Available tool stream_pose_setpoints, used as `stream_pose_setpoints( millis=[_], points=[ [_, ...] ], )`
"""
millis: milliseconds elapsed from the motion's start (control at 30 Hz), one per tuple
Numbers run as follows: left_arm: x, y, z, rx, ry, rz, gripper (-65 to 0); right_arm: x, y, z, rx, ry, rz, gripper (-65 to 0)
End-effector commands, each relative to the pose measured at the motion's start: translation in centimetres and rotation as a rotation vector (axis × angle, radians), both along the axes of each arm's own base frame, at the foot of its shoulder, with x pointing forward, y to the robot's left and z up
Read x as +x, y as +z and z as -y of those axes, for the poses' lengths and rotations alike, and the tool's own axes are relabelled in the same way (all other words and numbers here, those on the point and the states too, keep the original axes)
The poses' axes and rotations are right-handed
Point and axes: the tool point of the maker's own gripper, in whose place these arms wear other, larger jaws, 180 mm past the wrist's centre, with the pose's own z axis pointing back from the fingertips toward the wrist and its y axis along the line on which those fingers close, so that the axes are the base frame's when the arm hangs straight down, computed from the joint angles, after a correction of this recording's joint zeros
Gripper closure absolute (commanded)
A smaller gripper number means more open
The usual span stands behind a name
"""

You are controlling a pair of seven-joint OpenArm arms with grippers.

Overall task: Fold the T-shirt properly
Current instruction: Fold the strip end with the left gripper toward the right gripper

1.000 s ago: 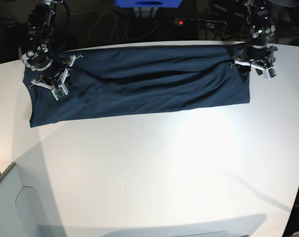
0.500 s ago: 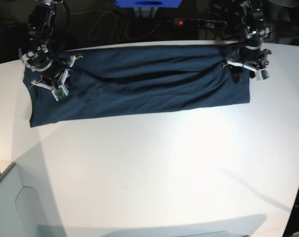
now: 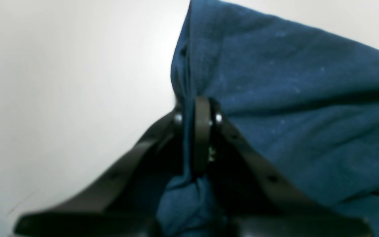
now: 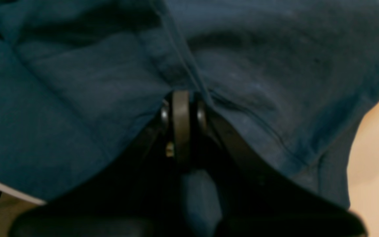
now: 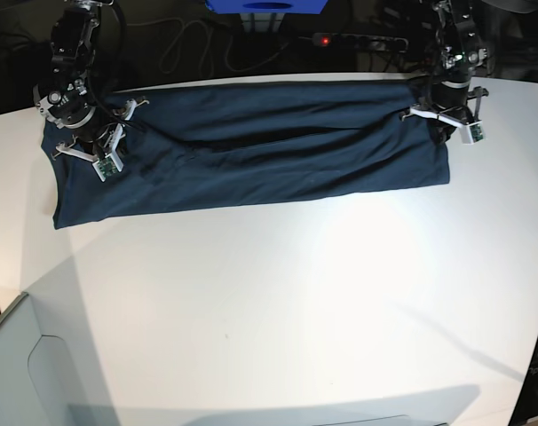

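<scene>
**Both hands pinch the long-folded shirt near its two ends**

The T-shirt (image 5: 251, 151) lies as a long band across the far part of the white table (image 5: 278, 302), its long axis running side to side in the base view; the near edge is flat on the table, the far edge sits close to the table's back rim.

The left hand (image 5: 447, 120) stands at the band's end on the right of the base view; the left wrist view shows its jaws clenched on a bunched fold of navy cloth (image 3: 275, 98), with cloth trailing down between the fingers (image 3: 202, 138). The right hand (image 5: 91, 142) stands at the opposite end; the right wrist view shows its jaws closed on a ridge of the fabric (image 4: 77, 98) near a seam.

The coming move likely turns on this: each hand holds the band near one end, in from the long edges, with cloth on both the far and near sides of the fingers, so a joint lift and carry forward would lay the band over itself; the two hands must travel evenly or the cloth will skew.

Against a second ago, the left hand has gone from spread wide above the corner to shut on the cloth, and has shifted slightly inward and lower; the right hand and its end of the shirt look unchanged.
</scene>
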Motion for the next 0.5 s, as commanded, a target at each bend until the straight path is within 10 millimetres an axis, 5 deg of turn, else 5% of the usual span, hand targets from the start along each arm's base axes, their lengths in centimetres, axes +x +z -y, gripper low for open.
stream_pose_setpoints(
  millis=[0, 200, 467],
  points=[
    [0.1, 0.5, -0.4, 0.016, 0.0, 0.002, 0.0, 0.6, 0.8, 0.0, 0.001, 0.021, 0.033, -0.6],
    [1.0, 3.1, -2.6, 0.066, 0.03, 0.063, 0.0, 0.6, 0.8, 0.0, 0.002, 0.02, 0.031, -0.6],
    [3.1, 8.6, -0.7, 0.106, -0.034, 0.199, 0.0, 0.6, 0.8, 0.0, 0.0, 0.02, 0.031, -0.6]
  ],
)
